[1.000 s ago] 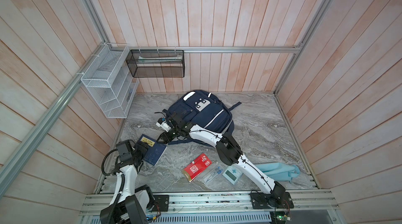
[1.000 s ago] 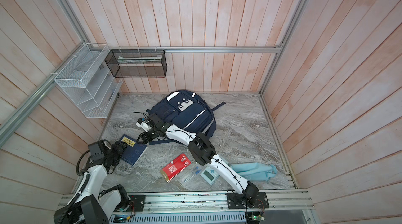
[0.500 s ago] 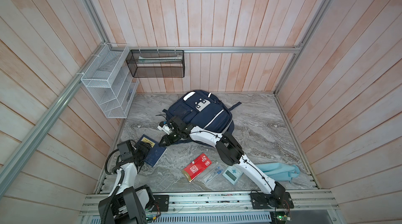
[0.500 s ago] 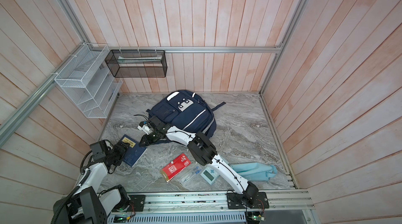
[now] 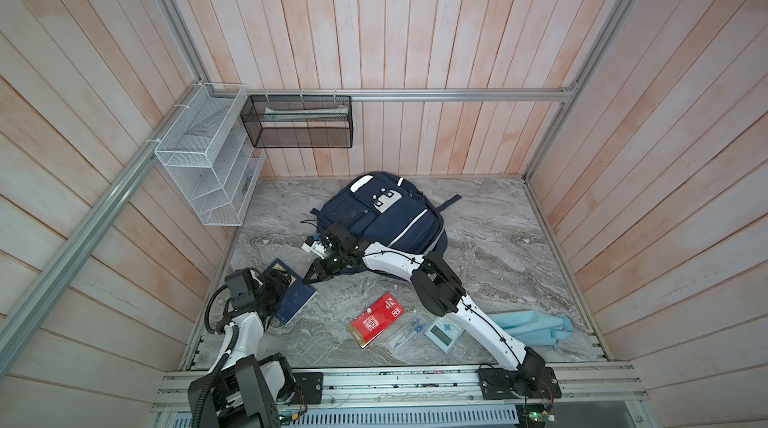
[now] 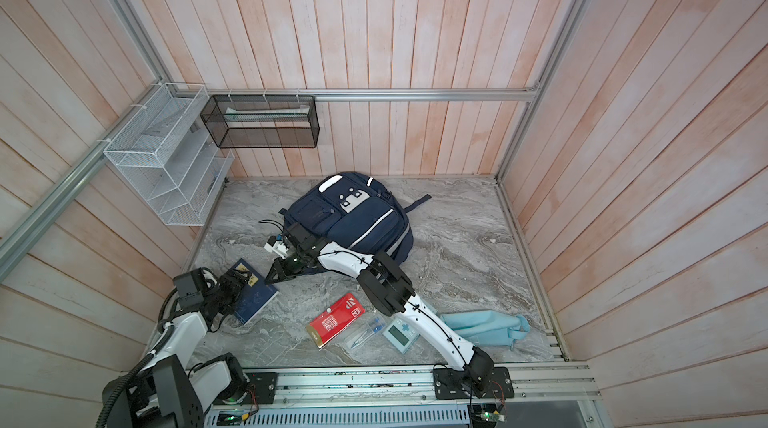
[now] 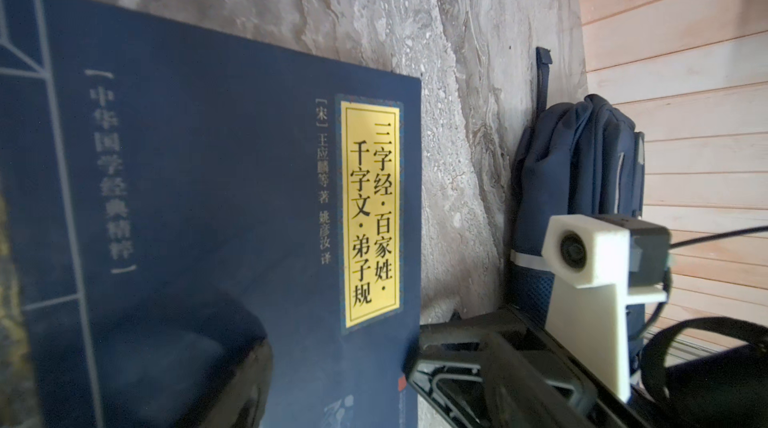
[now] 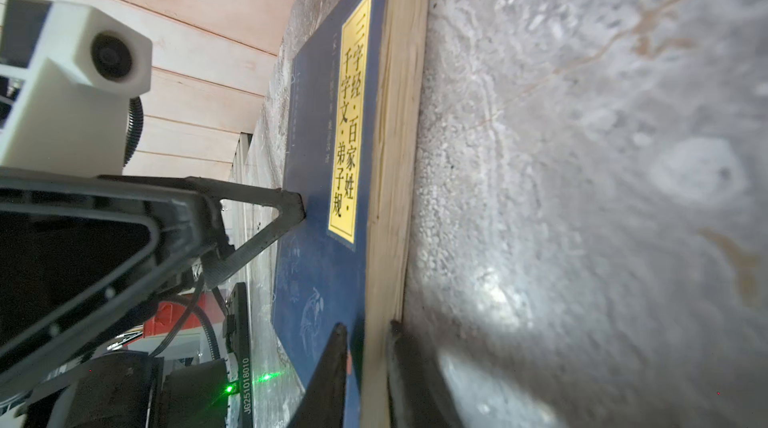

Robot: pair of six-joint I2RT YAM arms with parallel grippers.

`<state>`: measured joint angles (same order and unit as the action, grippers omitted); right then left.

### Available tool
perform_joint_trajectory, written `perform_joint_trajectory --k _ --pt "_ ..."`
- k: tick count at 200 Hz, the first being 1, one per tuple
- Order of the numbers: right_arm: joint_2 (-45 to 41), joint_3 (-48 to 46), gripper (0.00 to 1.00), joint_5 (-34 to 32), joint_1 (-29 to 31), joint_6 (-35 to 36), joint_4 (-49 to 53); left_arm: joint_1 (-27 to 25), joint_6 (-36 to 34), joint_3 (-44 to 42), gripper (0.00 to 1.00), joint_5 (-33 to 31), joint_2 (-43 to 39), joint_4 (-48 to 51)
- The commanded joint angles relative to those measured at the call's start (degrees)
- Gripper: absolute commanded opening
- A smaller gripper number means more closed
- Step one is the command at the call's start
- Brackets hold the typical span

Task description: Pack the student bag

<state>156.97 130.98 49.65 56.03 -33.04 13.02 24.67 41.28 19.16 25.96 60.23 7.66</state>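
**STATUS: PACKING NOT STARTED, FIRST ITEM BEING GRASPED**

1. Location of bag. The student bag (image 5: 386,218) lies flat at the middle of the bench's (image 5: 519,238) rear edge, front pockets facing up. No open compartment shows in either top view.

2. Items outside the bag. The blue book (image 5: 297,297) lies near the front-left corner. A red packet (image 5: 376,320), a clear pen sleeve (image 5: 406,331), a calculator (image 5: 444,330) and a light-blue pouch (image 5: 528,322) lie along the front edge. Nothing is seen inside the bag.

3. Tool state. The right gripper (image 8: 366,336) reaches across to the book's corner and pinches the page block, with one finger on the cover and one beneath. The left gripper (image 5: 280,282) is spread, with one fingertip (image 8: 297,201) resting on the cover.

4. Assessment. Every item is judged to be left to load, and the bag likely needs opening first.
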Motion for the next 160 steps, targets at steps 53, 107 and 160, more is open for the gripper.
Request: perform_joint_trajectory --k 53,107,160 --pt "1.4 -1.3 0.32 0.7 0.2 -1.5 -2.7 -0.2 0.4 -0.4 0.81 3.3 1.0 -1.0" --pt "1.4 1.7 0.11 -18.8 0.1 7.2 11.4 -0.5 -5.7 6.9 0.82 -14.0 -3.2 12.0" --pt "-1.1 -0.3 0.14 -15.6 -0.6 8.6 7.8 -0.7 -1.5 11.2 0.85 -32.2 -5.0 21.4"
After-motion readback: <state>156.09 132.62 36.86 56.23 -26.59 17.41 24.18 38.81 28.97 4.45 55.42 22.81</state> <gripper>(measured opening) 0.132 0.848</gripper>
